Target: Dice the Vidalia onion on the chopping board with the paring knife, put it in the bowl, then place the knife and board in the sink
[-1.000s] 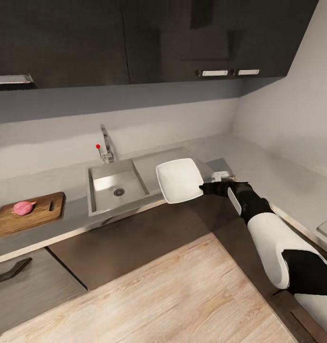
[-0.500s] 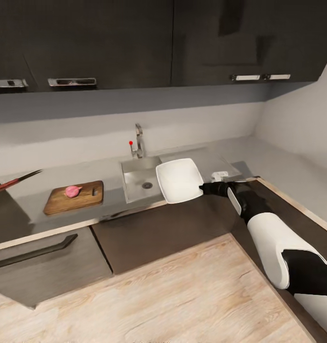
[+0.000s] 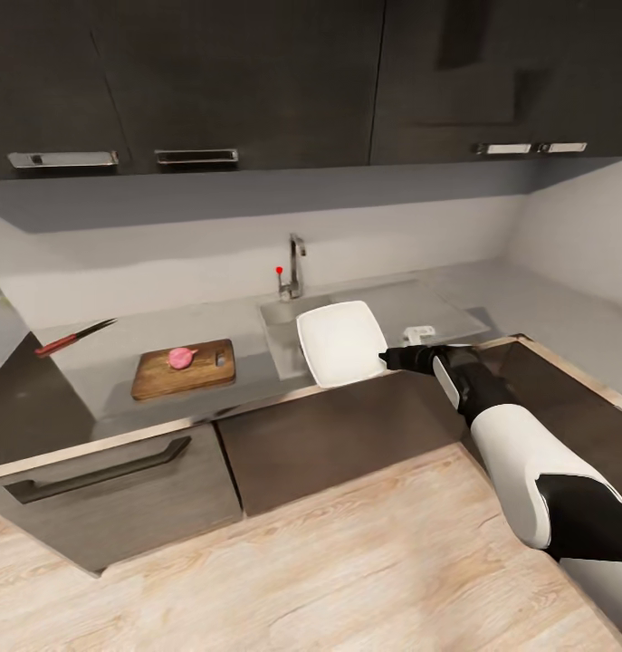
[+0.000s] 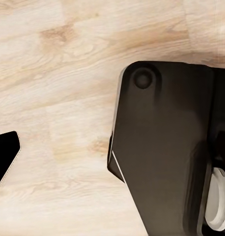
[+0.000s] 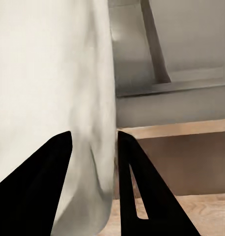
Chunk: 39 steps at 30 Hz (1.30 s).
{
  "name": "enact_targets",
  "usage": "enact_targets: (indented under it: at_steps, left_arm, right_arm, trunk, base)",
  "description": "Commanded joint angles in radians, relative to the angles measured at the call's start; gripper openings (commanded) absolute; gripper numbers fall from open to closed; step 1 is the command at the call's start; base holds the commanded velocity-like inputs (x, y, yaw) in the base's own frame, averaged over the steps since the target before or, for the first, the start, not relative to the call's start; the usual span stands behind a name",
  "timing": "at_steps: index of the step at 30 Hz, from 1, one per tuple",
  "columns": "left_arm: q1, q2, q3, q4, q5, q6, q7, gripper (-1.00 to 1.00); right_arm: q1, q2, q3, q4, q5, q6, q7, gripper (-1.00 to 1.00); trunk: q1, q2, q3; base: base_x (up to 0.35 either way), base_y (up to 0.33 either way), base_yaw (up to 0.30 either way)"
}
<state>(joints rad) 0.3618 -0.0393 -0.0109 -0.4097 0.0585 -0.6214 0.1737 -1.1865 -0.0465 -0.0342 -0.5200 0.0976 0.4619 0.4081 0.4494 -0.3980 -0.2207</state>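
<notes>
The right gripper, fingers clamping the white bowl's rim, is holding it tilted above the countertop's front edge, seemingly carrying it toward the chopping board bearing the onion; the left gripper's state I cannot tell.

I see a white bowl, a pinkish-red onion on a dark brown grained board, a red-handled knife with dark blade, a glossy grey table, a grey steel sink, dark cabinets, and a pale wood-grain floor.
</notes>
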Motion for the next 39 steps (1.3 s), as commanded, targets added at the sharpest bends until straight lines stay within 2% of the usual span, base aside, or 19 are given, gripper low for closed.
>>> enact_targets:
  at_steps: [1,30,39]
  left_arm:
    - [0.001,0.0,-0.001,-0.001,0.006,-0.001,0.0,1.0]
    - [0.0,0.0,-0.001,-0.001,0.006,-0.002,0.0,1.0]
    - [0.0,0.0,-0.001,-0.001,0.006,-0.001,0.0,1.0]
  right_arm:
    - [-0.001,0.0,-0.004,-0.002,0.008,0.004,0.008,-1.0]
    - [0.0,0.003,-0.004,-0.002,0.008,0.004,0.007,-1.0]
    - [0.001,0.005,-0.003,-0.002,0.008,0.004,0.006,-1.0]
  trunk:
    - [0.001,-0.002,-0.002]
    - [0.001,-0.002,-0.002]
    - [0.001,-0.002,-0.002]
  base:
    - [-0.003,0.291,0.0]
    - [-0.052,0.293,0.001]
    - [-0.081,0.293,0.181]
